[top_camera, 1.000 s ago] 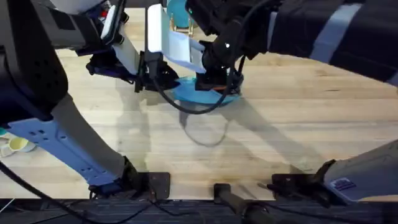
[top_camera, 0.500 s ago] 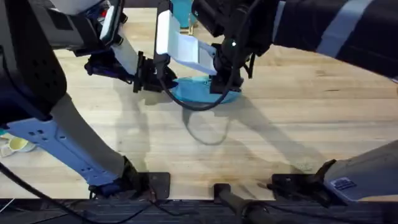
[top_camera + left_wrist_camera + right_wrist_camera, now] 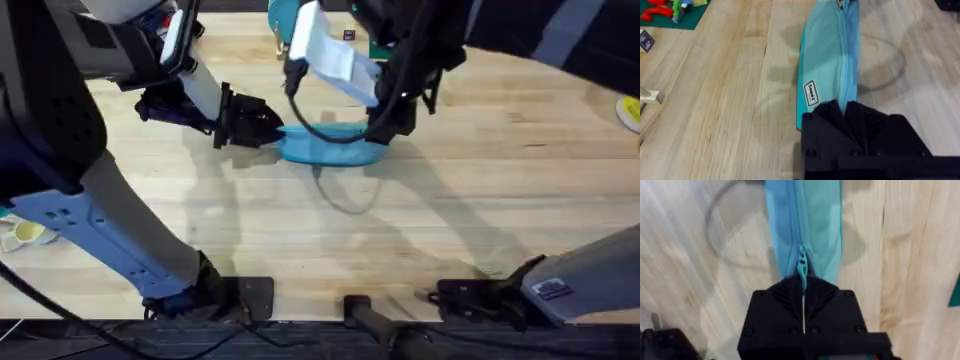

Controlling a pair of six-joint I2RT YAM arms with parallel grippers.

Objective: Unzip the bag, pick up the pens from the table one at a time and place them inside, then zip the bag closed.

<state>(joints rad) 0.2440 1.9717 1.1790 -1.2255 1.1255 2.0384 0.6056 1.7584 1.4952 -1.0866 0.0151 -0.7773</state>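
Overhead: bag held up on its edge, left pincer at one end, right pincer at the other. Left wrist: pressed together on the bag's end — zipper shut along its length. Right wrist: clamped closed on the zipper pull — bag beyond.

A pale butcher-block bench of long wood planks fills the scene, lit from above so that soft grey shadows fall across its grain. A green mat carrying small red and coloured blocks lies at one edge, a light wooden piece near it. The room beyond stays dark.
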